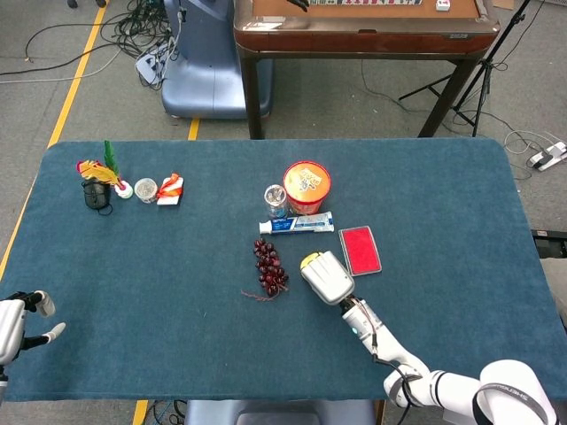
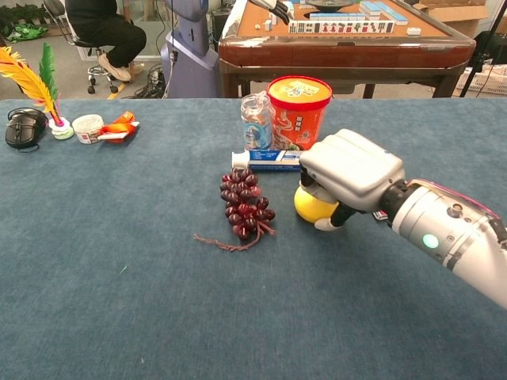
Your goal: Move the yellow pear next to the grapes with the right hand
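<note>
The round yellow pear [image 2: 310, 206] is gripped under the curled fingers of the white right hand [image 2: 346, 178], on the blue cloth table [image 2: 119, 301] just right of the dark red bunch of grapes [image 2: 244, 204]. From the head view only a yellow sliver [image 1: 308, 260] is seen. The left hand [image 1: 16, 323], visible there alone, is held loosely open, holding nothing.

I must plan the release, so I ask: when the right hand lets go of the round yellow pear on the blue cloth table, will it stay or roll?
The round yellow pear looks smooth and rounded, so it may roll a little once freed. The blue cloth table seems soft and flat, which probably damps that. The right hand covers its top, so its resting side cannot be seen.
</note>
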Robot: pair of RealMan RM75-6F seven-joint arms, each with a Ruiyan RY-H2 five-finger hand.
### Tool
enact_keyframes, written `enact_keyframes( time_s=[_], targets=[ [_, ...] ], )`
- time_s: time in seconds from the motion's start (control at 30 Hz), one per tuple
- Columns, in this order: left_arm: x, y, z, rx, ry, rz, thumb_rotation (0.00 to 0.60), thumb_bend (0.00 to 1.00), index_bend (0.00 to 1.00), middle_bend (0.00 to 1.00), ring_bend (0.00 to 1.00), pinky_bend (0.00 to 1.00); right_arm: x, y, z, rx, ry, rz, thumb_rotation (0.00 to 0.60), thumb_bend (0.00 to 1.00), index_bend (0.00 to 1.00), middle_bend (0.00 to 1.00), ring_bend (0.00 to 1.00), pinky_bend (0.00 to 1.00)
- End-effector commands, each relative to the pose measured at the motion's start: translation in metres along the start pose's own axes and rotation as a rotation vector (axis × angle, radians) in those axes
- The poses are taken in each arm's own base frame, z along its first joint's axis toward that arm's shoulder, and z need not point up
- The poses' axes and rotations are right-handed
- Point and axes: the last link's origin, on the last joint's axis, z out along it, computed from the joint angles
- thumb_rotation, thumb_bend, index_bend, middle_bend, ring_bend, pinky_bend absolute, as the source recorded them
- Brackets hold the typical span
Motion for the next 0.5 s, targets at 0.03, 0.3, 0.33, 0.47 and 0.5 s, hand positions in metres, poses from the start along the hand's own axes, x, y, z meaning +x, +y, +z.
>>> enact_keyframes(
  time_s=[0.03, 0.3, 0.33, 0.47, 0.5],
  targets=[
    [0.0, 0.0, 0.0, 0.001, 0.0, -0.001, 0.6, 0.12, 0.62, 0.58, 0.51, 0.61, 0.001, -0.003, 0.007, 0.006, 0.01, 0.001, 0.6, 0.0, 1.0, 1.0, 1.0, 1.0],
    [0.001, -0.001, 0.0, 0.004, -0.001, -0.005, 0.6, 0.12, 0.62, 0.58, 0.51, 0.61, 0.004, -0.008, 0.021, 0.022, 0.03, -0.001, 0.6, 0.0, 1.0, 1.0, 1.0, 1.0],
    [0.001, -0.002, 0.0, 0.005, -0.001, -0.004, 0.6, 0.12, 0.62, 0.58, 0.51, 0.61, 0.005, -0.008, 0.021, 0.022, 0.032, 0.001, 0.6, 0.0, 1.0, 1.0, 1.0, 1.0],
    [0.0, -0.002, 0.0, 0.005, -0.002, -0.002, 0.6, 0.12, 0.62, 0.58, 0.51, 0.61, 0.007, -0.008, 0.018, 0.026, 0.041, 0.018, 0.6, 0.0, 1.0, 1.0, 1.0, 1.0],
    [0.0, -0.002, 0.0, 0.005, -0.003, -0.001, 0.6, 0.12, 0.62, 0.58, 0.51, 0.61, 0.008, -0.008, 0.015, 0.031, 0.042, 0.034, 0.6, 0.0, 1.0, 1.0, 1.0, 1.0]
  ],
)
